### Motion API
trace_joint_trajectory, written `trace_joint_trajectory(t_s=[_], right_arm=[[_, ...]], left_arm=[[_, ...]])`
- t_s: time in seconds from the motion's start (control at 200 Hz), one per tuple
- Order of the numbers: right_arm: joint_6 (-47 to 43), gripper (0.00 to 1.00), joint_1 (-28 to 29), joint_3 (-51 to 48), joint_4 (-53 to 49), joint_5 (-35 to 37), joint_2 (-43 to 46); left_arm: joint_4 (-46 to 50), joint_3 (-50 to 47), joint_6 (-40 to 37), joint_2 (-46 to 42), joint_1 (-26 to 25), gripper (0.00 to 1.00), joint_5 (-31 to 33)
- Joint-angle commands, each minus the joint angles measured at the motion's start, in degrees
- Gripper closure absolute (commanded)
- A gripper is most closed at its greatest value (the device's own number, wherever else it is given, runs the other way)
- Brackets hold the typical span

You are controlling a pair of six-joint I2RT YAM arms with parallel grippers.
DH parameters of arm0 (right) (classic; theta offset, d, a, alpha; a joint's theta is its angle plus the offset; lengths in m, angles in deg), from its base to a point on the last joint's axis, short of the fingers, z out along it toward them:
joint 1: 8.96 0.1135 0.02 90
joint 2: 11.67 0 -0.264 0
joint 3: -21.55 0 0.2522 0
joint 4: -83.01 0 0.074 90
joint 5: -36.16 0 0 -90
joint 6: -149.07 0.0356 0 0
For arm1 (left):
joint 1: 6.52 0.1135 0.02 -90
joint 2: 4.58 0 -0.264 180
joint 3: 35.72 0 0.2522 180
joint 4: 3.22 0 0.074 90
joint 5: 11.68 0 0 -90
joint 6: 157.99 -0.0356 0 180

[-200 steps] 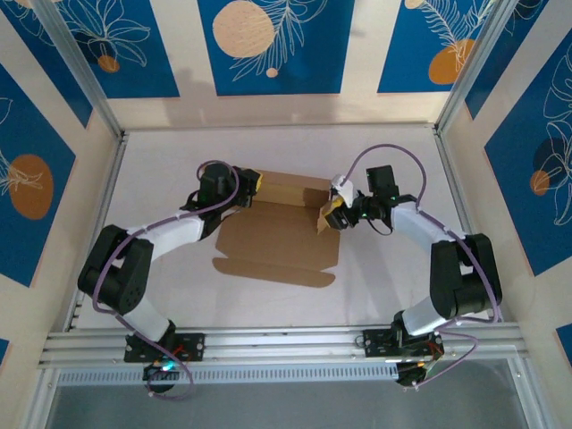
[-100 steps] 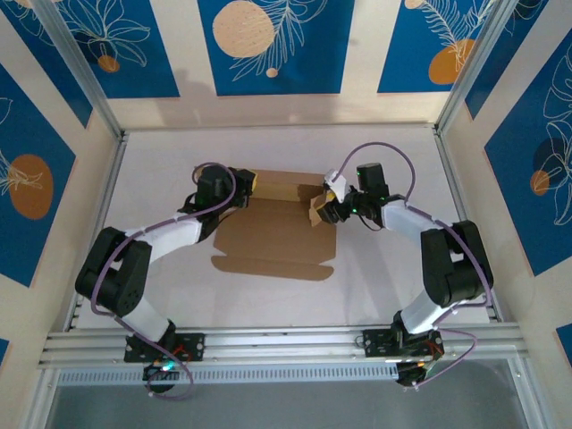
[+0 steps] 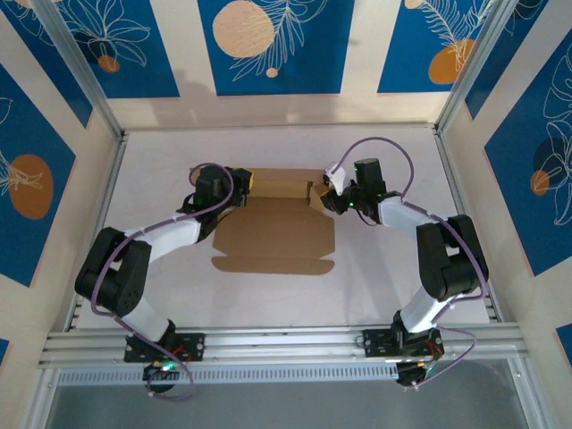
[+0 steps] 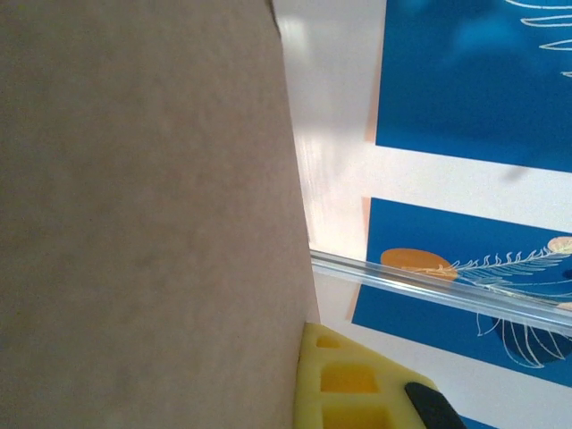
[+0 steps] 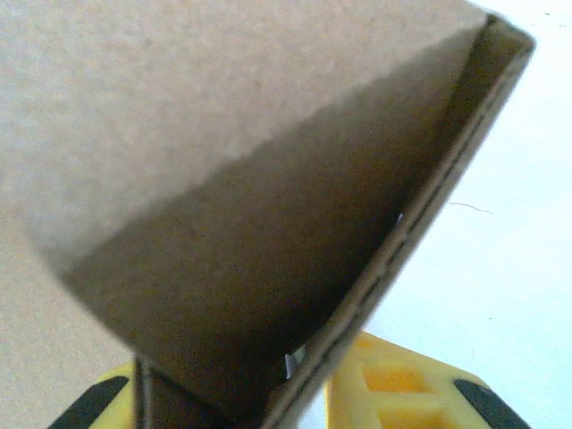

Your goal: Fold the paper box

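The paper box [image 3: 277, 231] lies as a flat brown cardboard sheet in mid-table, its rear strip and side flaps partly raised. My left gripper [image 3: 243, 184] is at the box's rear left corner. In the left wrist view the cardboard [image 4: 143, 214] lies flush against the one yellow finger [image 4: 357, 384] that shows, and the other finger is hidden behind it. My right gripper [image 3: 323, 197] is at the rear right corner. There a raised, doubled flap [image 5: 268, 223] stands between its two yellow fingers [image 5: 402, 393], not yet pinched.
The white table [image 3: 393, 268] is walled by blue-and-cream panels, with metal posts [image 3: 89, 89] at the rear corners. An aluminium rail [image 3: 286, 344] with both arm bases runs along the near edge. Bare table lies in front of and behind the box.
My right gripper has moved left and toward the back, carrying the right flap up to the rear corner, and its jaws have narrowed around it. The left arm has barely shifted.
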Motion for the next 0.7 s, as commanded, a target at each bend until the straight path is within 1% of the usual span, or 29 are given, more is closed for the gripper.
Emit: trace_joint_trajectory(t_s=[0.0,0.025,0.07,0.2,0.36,0.42,0.52,0.695], right_arm=[[1.61,0.63,2.29,2.82,6.32,1.55,-1.68],[1.23,0.56,2.55,2.68,6.72,2.46,-1.87],[0.35,0.51,2.83,2.47,7.55,3.77,-2.28],[-0.55,0.5,2.37,3.36,7.98,4.52,-3.72],[-1.1,0.51,2.12,5.13,7.81,3.18,-5.77],[-0.89,0.53,2.21,5.91,7.63,3.18,-6.54],[0.05,0.62,2.93,7.17,7.2,5.33,-7.31],[6.47,0.75,3.97,8.79,5.85,14.31,-7.36]], left_arm=[[7.6,-2.61,-0.98,-0.1,-1.97,1.0,-10.34],[7.51,-2.7,-0.92,-0.18,-1.98,1.0,-10.38],[7.55,-2.72,-1.03,-0.21,-1.97,1.0,-10.5],[7.29,-3.08,-0.86,-0.32,-1.97,1.0,-11.0],[6.11,-3.65,-0.65,-0.19,-1.97,1.0,-11.68],[6.01,-3.71,-0.71,-0.18,-1.97,1.0,-11.93],[5.81,-4.19,-0.22,-0.62,-2.06,1.0,-11.77],[6.87,-4.48,1.18,-2.41,-2.37,1.0,-10.8]])
